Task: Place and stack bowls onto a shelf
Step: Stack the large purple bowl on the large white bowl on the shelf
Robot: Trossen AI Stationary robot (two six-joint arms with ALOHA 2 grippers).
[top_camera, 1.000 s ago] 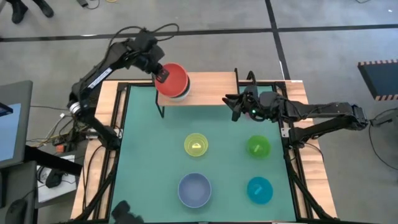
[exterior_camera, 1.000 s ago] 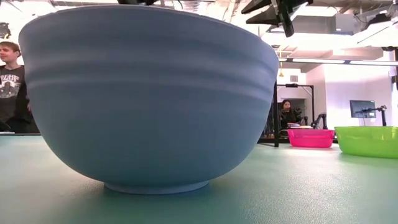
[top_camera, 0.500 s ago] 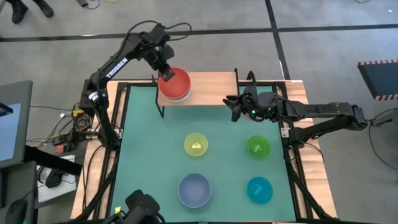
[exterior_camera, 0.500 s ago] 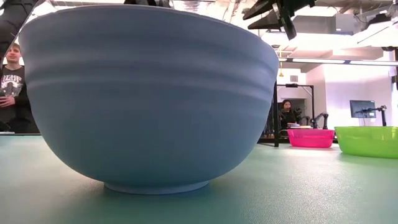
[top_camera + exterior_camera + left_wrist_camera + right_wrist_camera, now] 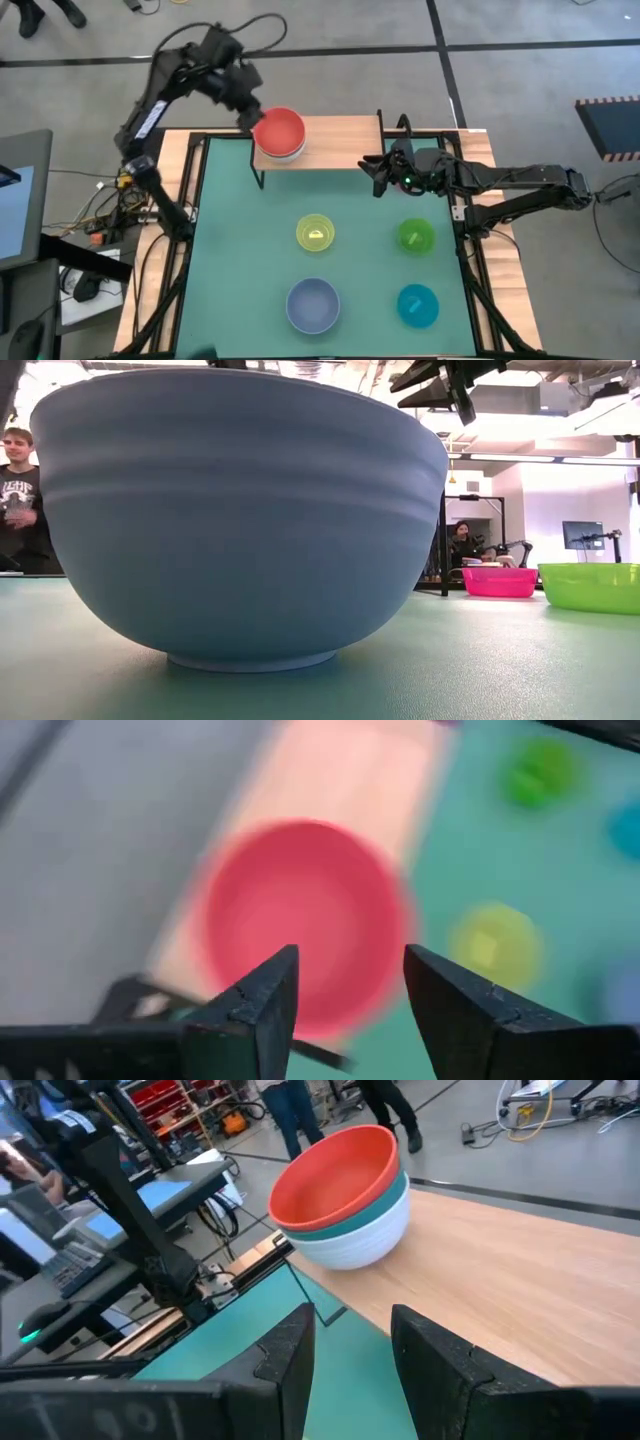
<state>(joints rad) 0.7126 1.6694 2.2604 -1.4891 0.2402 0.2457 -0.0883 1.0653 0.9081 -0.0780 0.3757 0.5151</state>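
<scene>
On the shelf (image 5: 340,140), at its left end, the red bowl (image 5: 281,130) sits nested in a dark teal bowl (image 5: 385,1205), which sits in a white bowl (image 5: 360,1240). My left gripper (image 5: 248,110) hangs open above and just left of this stack, and in its wrist view the red bowl (image 5: 300,920) lies below its fingers (image 5: 262,1010). My right gripper (image 5: 376,176) waits open off the shelf's right end (image 5: 520,1280), holding nothing. Yellow (image 5: 315,232), green (image 5: 416,236), periwinkle (image 5: 313,305) and cyan (image 5: 417,305) bowls rest on the green table. A pink bowl (image 5: 500,581) shows in the low view.
The periwinkle bowl (image 5: 240,520) fills most of the low view. The green table has a wooden frame (image 5: 190,200) with black rails. The shelf top right of the stack is bare wood (image 5: 340,145). People stand in the room beyond the table (image 5: 15,480).
My left gripper has let go of the red bowl's left rim, risen and drawn back toward the table's far left corner. The red bowl stays nested on the stack at the shelf's left end.
</scene>
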